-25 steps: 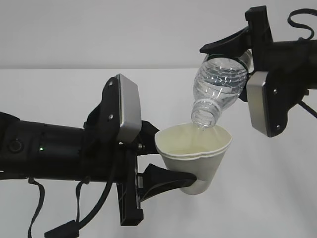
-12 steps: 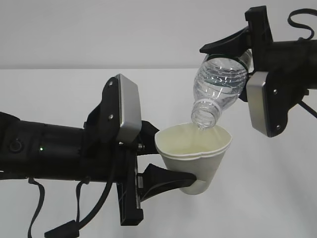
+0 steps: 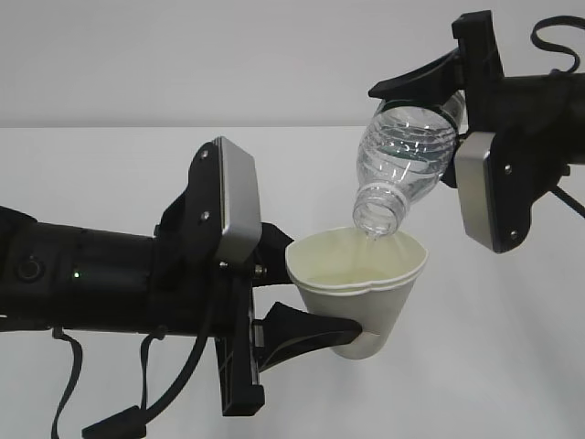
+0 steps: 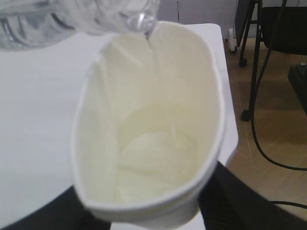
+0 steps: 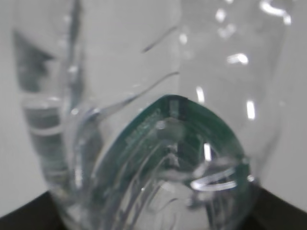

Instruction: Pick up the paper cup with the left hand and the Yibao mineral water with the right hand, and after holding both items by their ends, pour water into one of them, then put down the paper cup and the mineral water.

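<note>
My left gripper (image 3: 315, 315) is shut on the white paper cup (image 3: 366, 297) and holds it upright above the table, squeezed oval. In the left wrist view the cup (image 4: 153, 143) fills the frame, with my black fingers (image 4: 240, 201) at its base. My right gripper (image 3: 448, 87) is shut on the clear Yibao mineral water bottle (image 3: 402, 165) and holds it tilted mouth down over the cup's rim. A thin stream runs from the bottle mouth (image 4: 141, 21) into the cup. The right wrist view shows the bottle (image 5: 153, 120) close up with its green label (image 5: 177, 139).
The white table (image 3: 512, 347) lies below both arms. A black cable (image 3: 69, 384) hangs under the left arm. In the left wrist view the table's right edge (image 4: 230, 105) borders a brown floor with black chair legs (image 4: 254, 62).
</note>
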Available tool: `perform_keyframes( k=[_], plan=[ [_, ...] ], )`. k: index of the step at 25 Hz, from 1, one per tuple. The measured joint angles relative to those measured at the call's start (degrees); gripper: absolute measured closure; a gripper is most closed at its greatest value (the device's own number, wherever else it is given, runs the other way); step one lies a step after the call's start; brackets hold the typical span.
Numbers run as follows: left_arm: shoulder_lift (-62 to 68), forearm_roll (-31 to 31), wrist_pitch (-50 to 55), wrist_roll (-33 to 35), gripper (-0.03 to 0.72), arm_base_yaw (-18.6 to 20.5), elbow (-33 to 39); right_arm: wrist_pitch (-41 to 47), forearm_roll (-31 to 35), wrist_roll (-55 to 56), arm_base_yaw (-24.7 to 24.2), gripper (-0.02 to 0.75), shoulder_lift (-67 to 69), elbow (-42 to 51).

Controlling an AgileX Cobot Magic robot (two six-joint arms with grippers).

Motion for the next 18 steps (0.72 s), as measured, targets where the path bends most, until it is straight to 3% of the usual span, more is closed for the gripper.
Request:
perform_keyframes(
  k=[18],
  plan=[
    [0.00,0.00,0.00,0.00,0.325,0.00,0.00,0.00,1.20,-0.91,0.00,0.285,0.00,0.00]
  ],
)
